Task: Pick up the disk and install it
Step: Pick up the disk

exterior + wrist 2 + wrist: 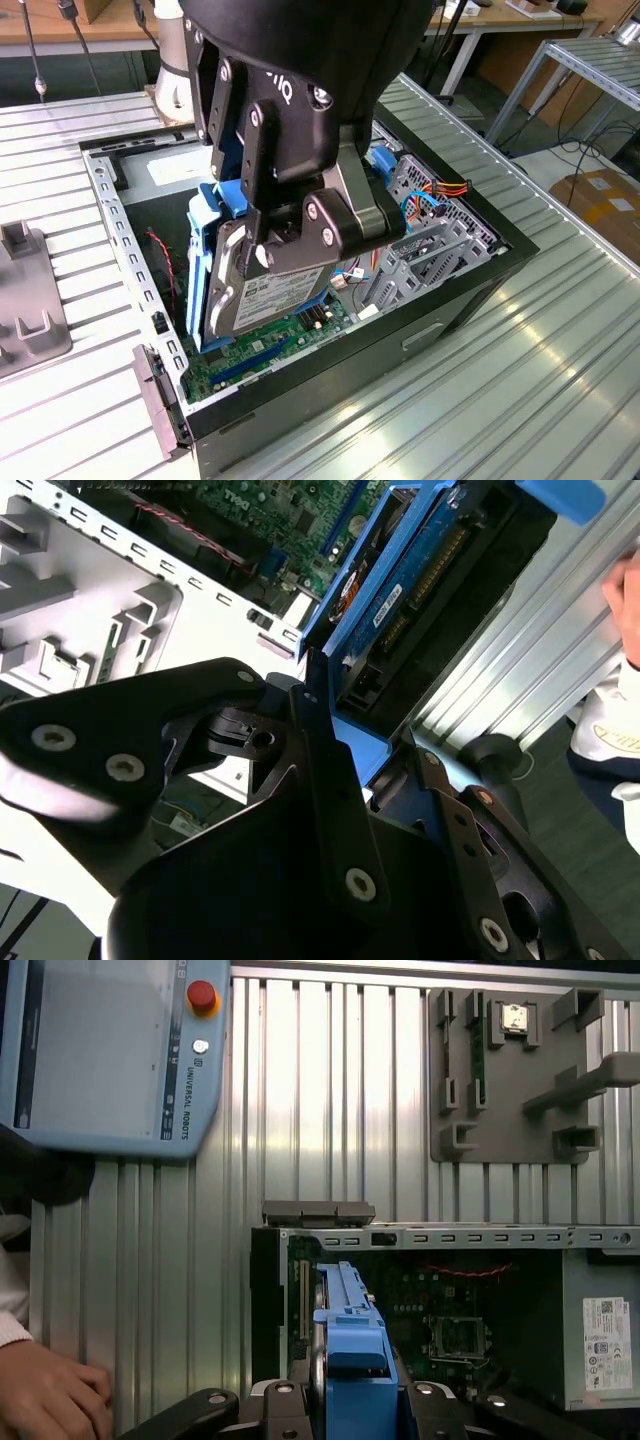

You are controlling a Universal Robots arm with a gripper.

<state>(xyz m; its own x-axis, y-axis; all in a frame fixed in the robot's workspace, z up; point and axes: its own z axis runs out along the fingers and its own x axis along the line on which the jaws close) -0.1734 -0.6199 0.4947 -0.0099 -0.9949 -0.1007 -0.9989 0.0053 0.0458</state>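
Fingers [352,205] of the hand [300,240] are closed on the disk [262,300], one on each broad side, partway shut to the drive's thickness. The disk stands on edge and tilted, its grey body and blue carrier rails over the open computer case [110,215], with its lower end over the green motherboard [275,345]; whether they touch cannot be told. In the first wrist view the blue carrier [350,1355] is seen edge-on between the fingers. A grey drive cage [430,250] sits near the disk, on the exterior view's right. The case lies on the ribbed metal table [520,400].
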